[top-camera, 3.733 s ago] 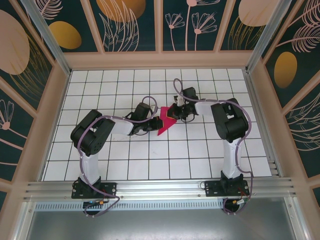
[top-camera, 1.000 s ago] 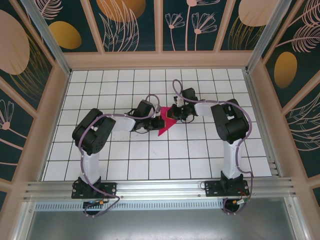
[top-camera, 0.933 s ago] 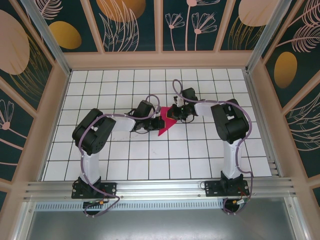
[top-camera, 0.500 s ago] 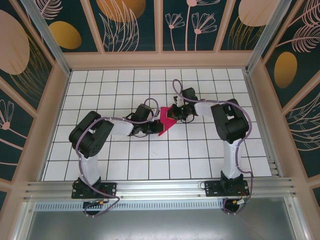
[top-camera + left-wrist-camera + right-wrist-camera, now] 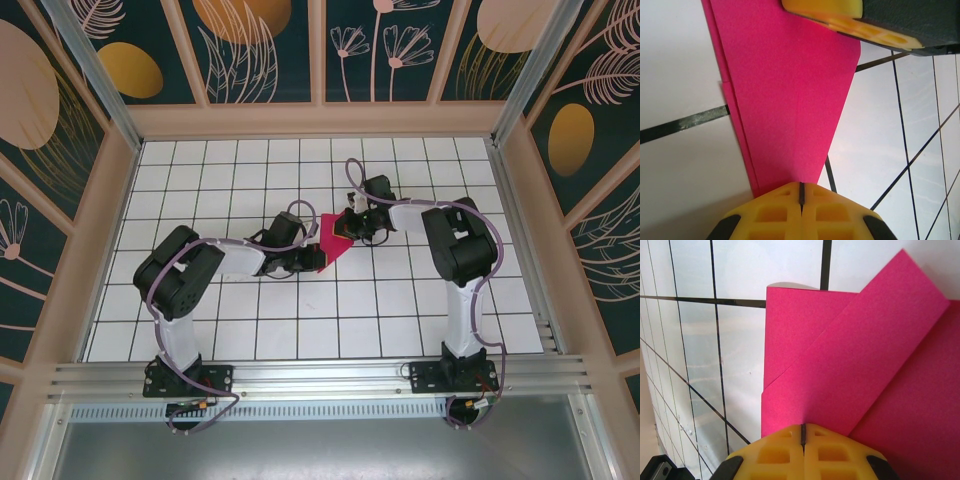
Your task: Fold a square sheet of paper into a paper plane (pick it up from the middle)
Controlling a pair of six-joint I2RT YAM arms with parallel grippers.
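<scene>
Pink paper (image 5: 331, 243) lies on the white worktop (image 5: 400, 300) with the black grid, around the middle and slightly toward the far side. It is no longer a flat square but a folded, creased shape with angled edges. It sits right between the two end effectors.

Left arm (image 5: 175, 275) reaches in from the near left. The left end effector (image 5: 308, 258) is at the paper's near-left edge. In the left wrist view the yellow fingertips are closed tight together, with only a thin dark seam between them (image 5: 801, 192). The paper (image 5: 790, 100) narrows to a point that runs right up to those tips. A doubled layer shows along its left edge and a faint crease down the middle. I cannot tell whether the tip is pinched or just pressed down.

Right arm (image 5: 455, 240) reaches in from the right, with the right end effector (image 5: 349, 228) on the paper's far-right part. In the right wrist view its yellow fingertips (image 5: 803, 432) are also closed flush on a thin seam, with the tips meeting the paper (image 5: 850, 365). There, a long flap crosses diagonally over a squarer layer beneath, and more pink shows to the right. The layers look flat on the worktop. Again, I cannot tell whether it is pinched or pressed.

The left wrist view also catches another yellow-and-black fingertip (image 5: 830, 12) on the paper's far end.

Wall panels (image 5: 265, 45) around the worktop are dark teal with orange and pink plant drawings.
</scene>
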